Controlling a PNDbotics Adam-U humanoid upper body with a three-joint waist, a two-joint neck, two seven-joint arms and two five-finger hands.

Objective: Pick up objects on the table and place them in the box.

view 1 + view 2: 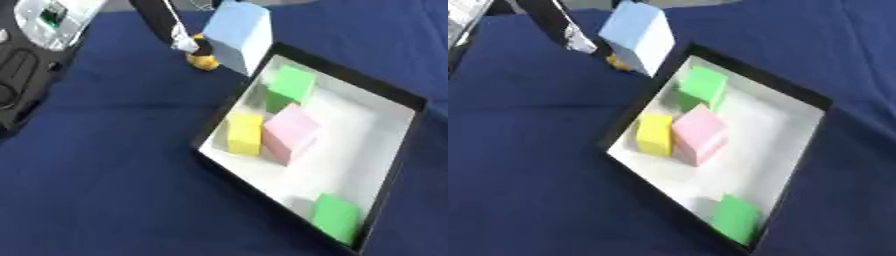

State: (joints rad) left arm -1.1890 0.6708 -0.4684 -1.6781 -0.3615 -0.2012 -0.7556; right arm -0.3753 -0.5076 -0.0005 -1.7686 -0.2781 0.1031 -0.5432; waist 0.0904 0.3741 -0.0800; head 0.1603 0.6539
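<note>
A black-rimmed box with a white floor [363,135] lies askew on the blue cloth. Inside it are a green block [291,84] at the far corner, a yellow block [245,132], a pink block [290,131] touching the yellow one, and a second green block [337,217] at the near corner. A light blue block [238,32] hangs above the box's far left corner. My left hand [188,44], reaching in from the upper left on a black arm, grips its left side. A small yellow-orange shape [203,61] shows just below the hand; I cannot make it out. My right hand shows partly at the upper left edge.
My right hand, black with a white part [52,17] above it, is at the left edge. Blue cloth [105,175] covers the table to the left of and in front of the box.
</note>
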